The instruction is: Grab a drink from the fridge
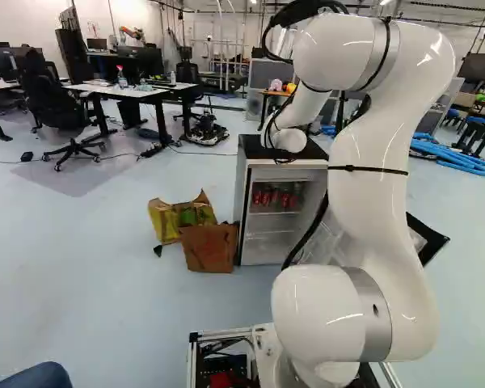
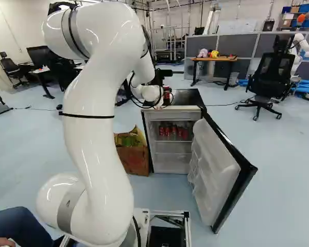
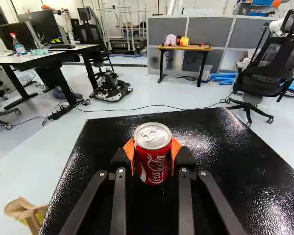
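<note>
The red can (image 3: 154, 169) is gripped upright between the orange pads (image 3: 129, 151) of the gripper (image 2: 166, 91), one at its left side, one at its right. It is held at the black fridge top (image 3: 210, 137); whether that is touched cannot be told. In the right base view the open door (image 2: 213, 159) is plainly shown, right of the shelved cans (image 2: 172, 131); in the left base view it is largely covered by the arm.

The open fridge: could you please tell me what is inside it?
Red cans stand on a shelf in the fridge. The front ones cover whatever is behind them, so their full number cannot be told.
</note>
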You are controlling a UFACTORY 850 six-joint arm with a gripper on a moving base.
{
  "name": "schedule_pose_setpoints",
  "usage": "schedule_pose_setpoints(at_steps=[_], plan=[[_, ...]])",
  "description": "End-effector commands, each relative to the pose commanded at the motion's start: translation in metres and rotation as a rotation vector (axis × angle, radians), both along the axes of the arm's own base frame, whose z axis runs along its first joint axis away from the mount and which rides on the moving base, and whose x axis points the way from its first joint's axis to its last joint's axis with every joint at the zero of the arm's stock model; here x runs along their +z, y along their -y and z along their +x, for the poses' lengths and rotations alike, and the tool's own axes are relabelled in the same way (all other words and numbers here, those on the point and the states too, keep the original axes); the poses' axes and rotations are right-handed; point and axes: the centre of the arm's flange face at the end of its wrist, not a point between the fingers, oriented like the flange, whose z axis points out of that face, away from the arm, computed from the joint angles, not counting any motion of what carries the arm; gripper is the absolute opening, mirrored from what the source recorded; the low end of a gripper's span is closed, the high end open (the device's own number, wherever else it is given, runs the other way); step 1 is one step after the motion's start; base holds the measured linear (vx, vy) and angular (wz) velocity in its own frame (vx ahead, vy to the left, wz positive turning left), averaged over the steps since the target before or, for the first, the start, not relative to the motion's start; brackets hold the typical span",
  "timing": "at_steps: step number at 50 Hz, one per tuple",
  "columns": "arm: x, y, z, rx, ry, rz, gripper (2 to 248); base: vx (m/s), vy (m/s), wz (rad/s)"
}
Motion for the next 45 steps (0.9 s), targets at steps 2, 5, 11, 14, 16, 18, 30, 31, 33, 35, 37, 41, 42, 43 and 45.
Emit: schedule_pose_setpoints(at_steps=[2,5,11,14,16,18,30,31,33,35,37,41,42,43,45], plan=[[0.0,0.0,0.0,0.0,0.0,0.0,93,0.0,0.0,0.0],[0.0,0.0,0.0,0.0,0.0,0.0,111,0.0,0.0,0.0],[0.0,0.0,0.0,0.0,0.0,0.0,145,0.0,0.0,0.0],[0.0,0.0,0.0,0.0,0.0,0.0,180,0.0,0.0,0.0],[0.0,0.0,0.0,0.0,0.0,0.0,180,0.0,0.0,0.0],[0.0,0.0,0.0,0.0,0.0,0.0,180,0.0,0.0,0.0],[0.001,-0.002,-0.006,0.002,-0.004,0.001,247,0.0,0.0,0.0],[0.001,-0.003,-0.007,0.002,-0.005,0.001,247,0.0,0.0,0.0],[0.002,-0.004,-0.011,0.003,-0.008,0.001,247,0.0,0.0,0.0],[0.002,-0.005,-0.014,0.004,-0.01,0.002,247,0.0,0.0,0.0],[0.003,-0.006,-0.018,0.005,-0.012,0.002,247,0.0,0.0,0.0],[0.004,-0.008,-0.025,0.007,-0.018,0.003,247,0.0,0.0,0.0],[0.004,-0.009,-0.027,0.007,-0.019,0.003,247,0.0,0.0,0.0],[0.004,-0.009,-0.029,0.007,-0.02,0.003,247,0.0,0.0,0.0],[0.005,-0.01,-0.033,0.007,-0.022,0.004,247,0.0,0.0,0.0]])
